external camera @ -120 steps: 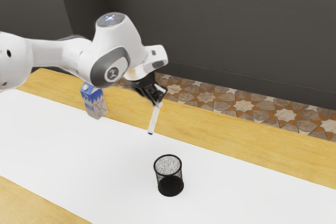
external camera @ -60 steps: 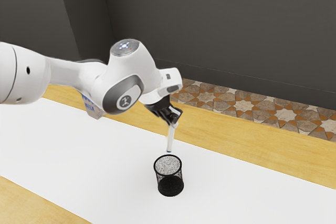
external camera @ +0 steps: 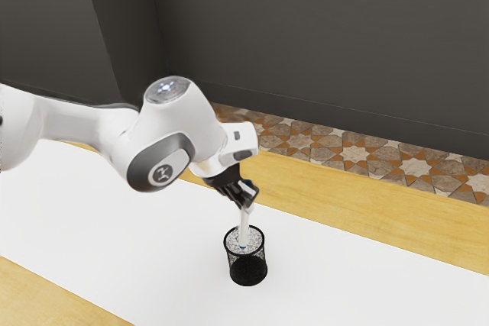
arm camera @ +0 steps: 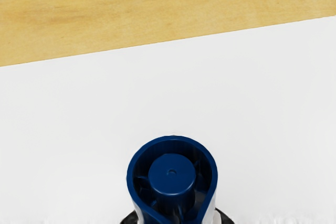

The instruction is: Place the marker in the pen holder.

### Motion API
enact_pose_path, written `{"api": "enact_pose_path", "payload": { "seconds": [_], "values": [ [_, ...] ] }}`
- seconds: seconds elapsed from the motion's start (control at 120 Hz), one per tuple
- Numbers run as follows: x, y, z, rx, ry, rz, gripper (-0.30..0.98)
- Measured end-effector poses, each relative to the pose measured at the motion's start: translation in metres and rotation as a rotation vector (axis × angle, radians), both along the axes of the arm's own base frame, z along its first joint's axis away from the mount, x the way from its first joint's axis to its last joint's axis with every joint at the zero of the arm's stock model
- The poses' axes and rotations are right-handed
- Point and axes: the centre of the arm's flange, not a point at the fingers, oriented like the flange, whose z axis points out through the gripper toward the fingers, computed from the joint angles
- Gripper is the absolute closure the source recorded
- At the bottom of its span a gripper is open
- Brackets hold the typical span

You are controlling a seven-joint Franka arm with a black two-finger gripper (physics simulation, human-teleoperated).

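The exterior view shows the slim white marker (external camera: 244,224) lengthwise at lower centre, nearly upright, its lower blue tip (external camera: 243,246) seen within the mouth of the round black wire-mesh pen holder (external camera: 248,272) — how deep, I cannot tell. The wrist view instead looks onto its hollow, round blue upper end (arm camera: 171,174), the white cloth (arm camera: 168,87) and yellow wooden table (arm camera: 131,9) beyond. The marker hangs below the black two-finger gripper (external camera: 245,204) — grasped between its fingers, above the holder.

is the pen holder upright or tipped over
Upright: the pen holder stands on its base on the white surface, with its round mouth facing up.
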Motion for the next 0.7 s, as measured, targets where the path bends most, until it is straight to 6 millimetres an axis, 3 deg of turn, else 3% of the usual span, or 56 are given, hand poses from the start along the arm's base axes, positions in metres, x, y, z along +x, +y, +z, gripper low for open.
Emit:
{"api": "enact_pose_path", "payload": {
  "seconds": [0.083, 0.2, 0.3, 0.35, 0.442, 0.533, 0.592, 0.7],
  "values": [
    [-0.010, -0.016, -0.015, 0.012, 0.027, -0.032, 0.77],
    [-0.018, -0.031, -0.022, 0.012, 0.044, -0.067, 0.51],
    [-0.019, -0.040, -0.011, 0.002, 0.028, -0.090, 0.32],
    [-0.011, -0.043, 0.010, -0.006, 0.003, -0.096, 0.25],
    [0.028, -0.045, 0.108, -0.006, -0.041, -0.107, 0.16],
    [0.043, -0.021, 0.171, 0.037, 0.007, -0.114, 0.11],
    [0.046, 0.001, 0.185, 0.071, 0.069, -0.122, 0.08],
    [0.048, 0.050, 0.182, 0.118, 0.198, -0.121, 0.05]
  ]
}}
